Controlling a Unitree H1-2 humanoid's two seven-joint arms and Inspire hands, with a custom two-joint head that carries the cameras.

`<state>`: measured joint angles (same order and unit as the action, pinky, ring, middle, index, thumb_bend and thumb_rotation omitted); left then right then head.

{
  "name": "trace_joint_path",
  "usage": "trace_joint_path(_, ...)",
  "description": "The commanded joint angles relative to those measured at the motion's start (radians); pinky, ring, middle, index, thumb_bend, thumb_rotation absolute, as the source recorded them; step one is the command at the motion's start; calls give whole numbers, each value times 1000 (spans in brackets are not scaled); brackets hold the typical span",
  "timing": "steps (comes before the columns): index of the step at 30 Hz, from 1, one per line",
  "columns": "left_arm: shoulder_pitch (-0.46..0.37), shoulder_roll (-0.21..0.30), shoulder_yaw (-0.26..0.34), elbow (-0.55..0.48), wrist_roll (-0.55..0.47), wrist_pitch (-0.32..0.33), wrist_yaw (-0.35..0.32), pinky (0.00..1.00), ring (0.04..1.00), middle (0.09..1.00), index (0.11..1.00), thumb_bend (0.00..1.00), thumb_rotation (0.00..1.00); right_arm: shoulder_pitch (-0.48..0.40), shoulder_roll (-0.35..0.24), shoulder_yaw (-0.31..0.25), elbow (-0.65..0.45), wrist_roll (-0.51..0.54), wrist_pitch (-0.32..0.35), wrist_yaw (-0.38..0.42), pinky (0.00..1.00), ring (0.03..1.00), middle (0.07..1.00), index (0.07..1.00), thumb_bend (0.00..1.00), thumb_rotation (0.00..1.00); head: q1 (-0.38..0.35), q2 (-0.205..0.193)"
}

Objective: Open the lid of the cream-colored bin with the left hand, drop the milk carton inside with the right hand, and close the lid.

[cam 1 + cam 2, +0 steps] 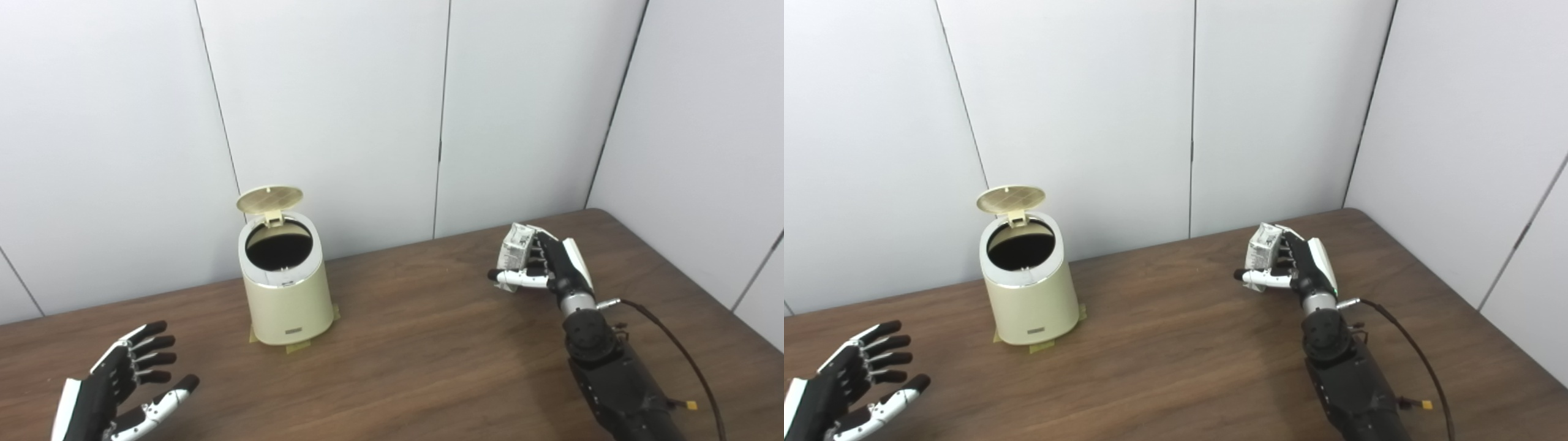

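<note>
The cream-colored bin [286, 300] stands on the table left of centre. Its round lid [269, 199] is flipped up at the back and the dark opening shows. My right hand [548, 266] is closing on the small white milk carton [516, 247] at the right, well apart from the bin, just above the table. My left hand [119, 389] is open and empty at the lower left, in front of and left of the bin. The same scene shows in the right eye view, with the bin [1029, 294] and carton [1263, 244].
The brown wooden table [416, 343] ends at a right edge near the wall corner. White wall panels stand close behind the bin. Tape pieces [297, 346] lie at the bin's base. A thin cable [680, 349] runs from my right wrist.
</note>
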<state>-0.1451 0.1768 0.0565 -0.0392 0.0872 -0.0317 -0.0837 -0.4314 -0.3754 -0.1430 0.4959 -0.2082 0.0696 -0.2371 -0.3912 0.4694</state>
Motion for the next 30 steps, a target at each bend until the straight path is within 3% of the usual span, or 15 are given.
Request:
trace_joint_path(1,-26,16,2,-19,-7,-44,3,599,684,738,782,650,0,-43,-8,-20,-44,-1,-24,-41,641,723,775,790,828,198,-2,3)
trace_joint_path(6,-25,18,-2,-16,3,-48,6,599,678,732,779,646,0,-53,16,-30,-19,-14,-50,-106,590,675,727,739,811,167,0,7)
trace_joint_path(8,-24,17,-3,-18,5,-47,7,598,676,731,779,641,0,-60,27,-35,2,-23,-72,-154,540,619,667,687,769,127,2,8)
trace_joint_path(10,-23,17,-3,-20,4,-45,7,605,682,737,781,634,0,-67,31,-34,28,-39,-100,-201,393,459,496,555,576,26,7,10)
trace_joint_path(14,-22,16,-2,-24,4,-35,7,605,683,737,780,640,0,-73,28,-24,59,-57,-131,-241,316,370,442,527,525,1,13,13)
trace_joint_path(23,-23,15,-6,-13,12,-55,11,598,668,722,765,651,0,-68,38,-21,63,-45,-154,-248,286,329,410,532,519,0,18,16)
trace_joint_path(30,-27,12,-8,5,11,-66,13,587,665,722,766,661,17,-60,40,-17,34,-41,-186,-241,320,366,431,533,521,0,33,17)
